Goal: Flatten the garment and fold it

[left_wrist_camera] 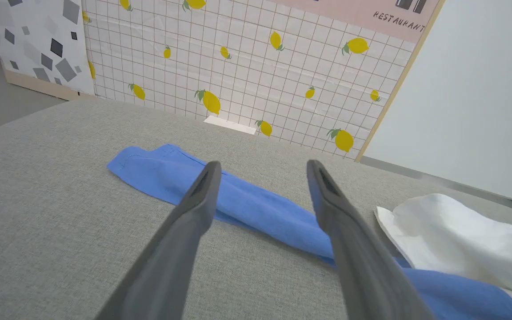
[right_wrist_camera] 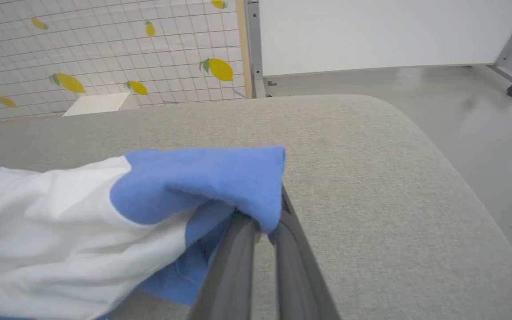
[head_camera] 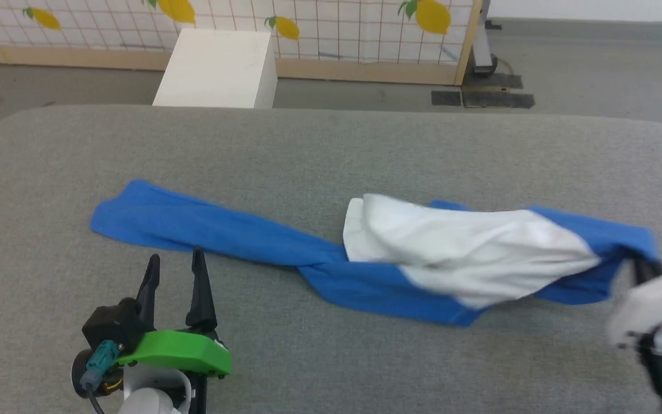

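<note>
You are looking at one garment (head_camera: 469, 247), one table (head_camera: 331, 149), one box (head_camera: 216, 69), one screen (head_camera: 337, 34) and two grippers: left gripper (head_camera: 174, 256) and right gripper (right_wrist_camera: 265, 226)

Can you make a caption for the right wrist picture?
The right pincer pinches the blue end of the garment on the grey padded surface.

A grey cloth-covered table (head_camera: 331, 144) with rounded corners spans the foreground. Past its far edge a white box (head_camera: 216, 69) stands on the grey floor (head_camera: 595, 63). Behind it runs a wood-framed screen (head_camera: 337, 29), white grid with yellow lemons. Dark mats (head_camera: 483, 98) lie by the foot of its right post. A pink sign (left_wrist_camera: 362, 13) reading "RESTAURANT" sits above the lemons, beside a panel of grey squares (left_wrist_camera: 38, 44). A white board (right_wrist_camera: 371, 31) stands on a wheeled frame.
</note>
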`<state>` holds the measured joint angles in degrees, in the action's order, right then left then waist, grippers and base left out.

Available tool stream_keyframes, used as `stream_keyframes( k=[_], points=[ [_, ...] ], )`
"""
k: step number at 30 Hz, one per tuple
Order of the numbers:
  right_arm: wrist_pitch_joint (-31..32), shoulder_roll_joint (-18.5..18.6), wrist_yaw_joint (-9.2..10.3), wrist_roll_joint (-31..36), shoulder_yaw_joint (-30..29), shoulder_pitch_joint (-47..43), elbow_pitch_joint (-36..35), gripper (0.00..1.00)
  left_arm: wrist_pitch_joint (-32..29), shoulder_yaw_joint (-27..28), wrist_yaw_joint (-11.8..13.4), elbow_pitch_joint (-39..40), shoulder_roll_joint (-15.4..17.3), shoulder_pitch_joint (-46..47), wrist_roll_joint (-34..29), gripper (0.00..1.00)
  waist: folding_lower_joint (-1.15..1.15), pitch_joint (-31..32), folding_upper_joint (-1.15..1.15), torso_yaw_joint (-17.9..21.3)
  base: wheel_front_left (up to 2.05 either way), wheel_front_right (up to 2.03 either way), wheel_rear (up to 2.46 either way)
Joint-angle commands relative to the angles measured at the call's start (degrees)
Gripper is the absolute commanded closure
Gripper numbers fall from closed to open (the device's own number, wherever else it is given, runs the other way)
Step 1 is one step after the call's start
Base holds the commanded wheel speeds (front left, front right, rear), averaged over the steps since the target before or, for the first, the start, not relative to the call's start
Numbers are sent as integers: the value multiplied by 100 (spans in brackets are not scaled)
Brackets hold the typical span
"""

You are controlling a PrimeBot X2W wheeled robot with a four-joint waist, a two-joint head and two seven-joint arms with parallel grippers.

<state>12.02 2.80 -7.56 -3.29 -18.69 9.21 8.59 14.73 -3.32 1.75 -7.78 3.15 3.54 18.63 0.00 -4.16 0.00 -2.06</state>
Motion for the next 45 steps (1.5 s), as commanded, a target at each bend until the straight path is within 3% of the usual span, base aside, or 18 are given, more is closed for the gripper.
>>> stream_keyframes(
  k=[1,4,7,8,9,12,17,23,29,32,36,38,39,41,45],
  points=[
    [19,10,8,13,-299,-95,-32,100,27,-8,-31,-35,-24,-96,-69,0,0,75,0,72,0,0,0],
    [329,10,8,-11,-1029,-237,186,100,27,-66,-44,-105,-25,-118,-35,0,0,128,0,111,0,0,0],
    [780,9,8,-124,-1345,-412,443,100,27,-143,-55,-194,-26,-132,0,0,0,176,0,147,0,0,0],
    [845,9,8,-154,-1362,-479,450,76,27,-181,-60,-224,-26,-136,25,0,0,196,0,170,0,0,0],
    [845,9,8,-184,-1358,-530,429,0,27,-219,-65,-253,-26,-141,46,0,0,212,0,188,0,0,0],
    [646,9,8,-387,-1057,-730,306,0,27,-388,-94,-355,-26,-136,88,0,0,259,0,274,0,0,0],
    [-236,9,8,-448,-310,-1082,-167,0,19,-910,-178,-626,-26,54,87,0,0,262,0,437,0,0,0],
    [-849,9,8,-532,491,-1298,-480,0,-514,-1732,-274,-1264,-26,798,-164,0,0,77,0,690,0,0,0],
    [-1020,9,8,-681,867,-1216,-534,0,-1752,-2253,30,-2232,-27,1693,-274,0,0,-211,0,974,0,0,0],
    [-1052,8,8,-767,988,-1124,-512,0,-2846,-2437,189,-2792,-26,2048,-339,0,0,-343,0,1130,0,0,0],
    [-1102,8,8,-840,1036,-1066,-469,0,-3885,-2587,137,-3132,21,2258,-340,0,0,-421,0,1244,0,0,0],
    [-1113,8,8,-854,1052,-1059,-442,0,-4223,-2604,80,-3158,44,2255,-270,74,0,-420,0,1269,0,0,0],
    [-1115,8,8,-861,1054,-1058,-435,0,-4286,-2600,67,-3146,52,2244,-243,100,0,-418,0,1273,0,0,0],
    [-1119,8,8,-888,1045,-1067,-418,0,-4343,-2562,41,-3032,78,2172,-153,100,0,-395,0,1254,0,0,0],
    [-1126,8,8,-946,1005,-1072,-461,0,-3801,-2250,264,-2612,177,1904,24,100,0,-307,0,1127,0,0,0]
  ],
)
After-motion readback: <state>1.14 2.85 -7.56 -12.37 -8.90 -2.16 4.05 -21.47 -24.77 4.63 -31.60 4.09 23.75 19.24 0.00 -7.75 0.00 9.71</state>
